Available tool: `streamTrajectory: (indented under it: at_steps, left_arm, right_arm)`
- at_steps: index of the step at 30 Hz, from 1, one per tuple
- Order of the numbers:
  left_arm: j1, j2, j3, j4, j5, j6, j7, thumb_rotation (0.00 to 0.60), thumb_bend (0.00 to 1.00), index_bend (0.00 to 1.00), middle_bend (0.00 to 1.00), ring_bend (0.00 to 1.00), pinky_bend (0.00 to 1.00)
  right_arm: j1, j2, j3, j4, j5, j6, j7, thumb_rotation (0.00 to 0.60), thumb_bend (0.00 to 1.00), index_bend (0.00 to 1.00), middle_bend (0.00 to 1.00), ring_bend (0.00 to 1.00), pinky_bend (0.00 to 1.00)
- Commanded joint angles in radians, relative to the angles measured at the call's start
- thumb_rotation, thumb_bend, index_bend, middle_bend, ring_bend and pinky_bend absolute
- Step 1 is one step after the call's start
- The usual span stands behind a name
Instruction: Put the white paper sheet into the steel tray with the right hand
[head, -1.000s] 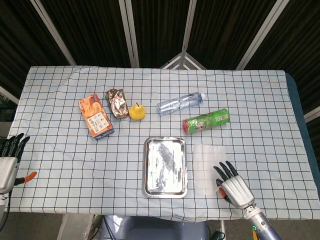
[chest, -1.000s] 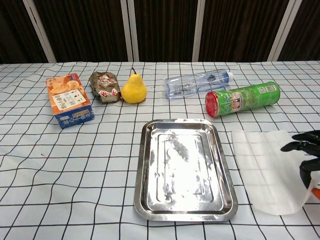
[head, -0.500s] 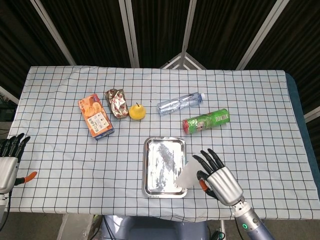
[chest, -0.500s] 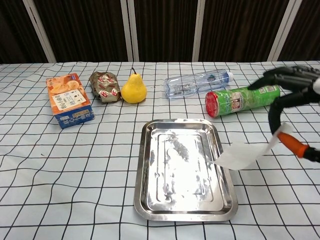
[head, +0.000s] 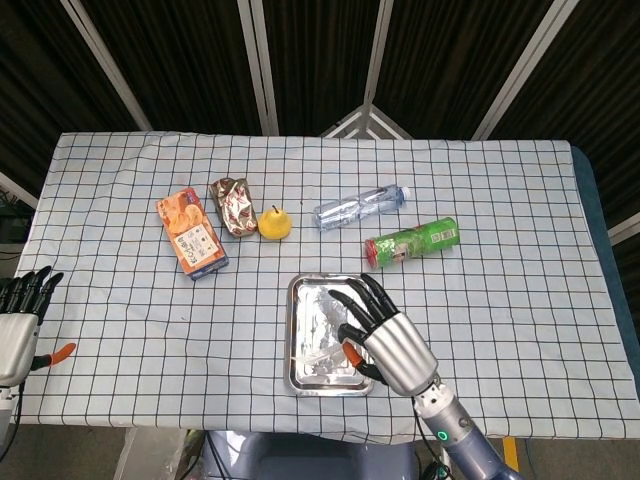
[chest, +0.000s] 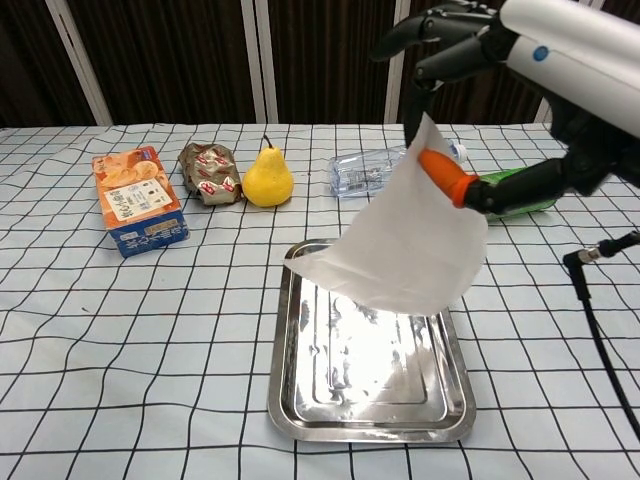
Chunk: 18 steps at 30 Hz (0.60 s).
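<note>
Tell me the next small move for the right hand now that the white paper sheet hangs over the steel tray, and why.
Probably lower the right hand straight down, then release. It pinches the white paper sheet by its top corner, and the sheet hangs above the rectangular steel tray, apparently not yet resting in it.

We count one white paper sheet (chest: 405, 250), one rectangular steel tray (chest: 290, 385), one yellow pear (chest: 267, 177), one orange snack box (chest: 137, 199), one crumpled foil wrapper (chest: 210, 170), one clear plastic bottle (chest: 362, 172), one green can (head: 412, 241).
</note>
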Motion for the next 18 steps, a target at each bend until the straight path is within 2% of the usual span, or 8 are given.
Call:
streamTrajectory:
  at_steps: [1, 5, 8, 14, 18]
  left_arm:
    - [0.0, 0.0, 0.0, 0.001, 0.0, -0.001, -0.003, 0.6, 0.06, 0.0, 0.0, 0.0, 0.0]
    - [-0.001, 0.001, 0.001, 0.003, 0.002, -0.001, -0.007, 0.6, 0.07, 0.0, 0.0, 0.0, 0.0]
    - [-0.001, 0.001, 0.001, 0.004, 0.003, -0.001, -0.01, 0.6, 0.07, 0.0, 0.0, 0.0, 0.0]
    - [-0.001, 0.001, 0.003, 0.005, 0.007, 0.0, -0.013, 0.6, 0.06, 0.0, 0.0, 0.0, 0.0]
    - [-0.001, 0.0, 0.003, 0.005, 0.009, 0.002, -0.01, 0.6, 0.06, 0.0, 0.0, 0.0, 0.0]
  right_arm:
    - [0.021, -0.043, 0.022, 0.006, 0.018, -0.013, -0.034, 0.6, 0.58, 0.6, 0.18, 0.0, 0.0]
    - [0.029, -0.082, 0.031, 0.017, 0.039, -0.012, -0.063, 0.6, 0.58, 0.6, 0.18, 0.0, 0.0]
    - [0.025, -0.096, 0.017, 0.03, 0.053, -0.014, -0.081, 0.6, 0.58, 0.6, 0.18, 0.0, 0.0]
    - [-0.01, -0.108, -0.061, 0.107, 0.073, -0.007, -0.065, 0.6, 0.58, 0.6, 0.18, 0.0, 0.0]
    - [-0.029, -0.123, -0.118, 0.204, 0.09, -0.025, -0.049, 0.6, 0.58, 0.6, 0.18, 0.0, 0.0]
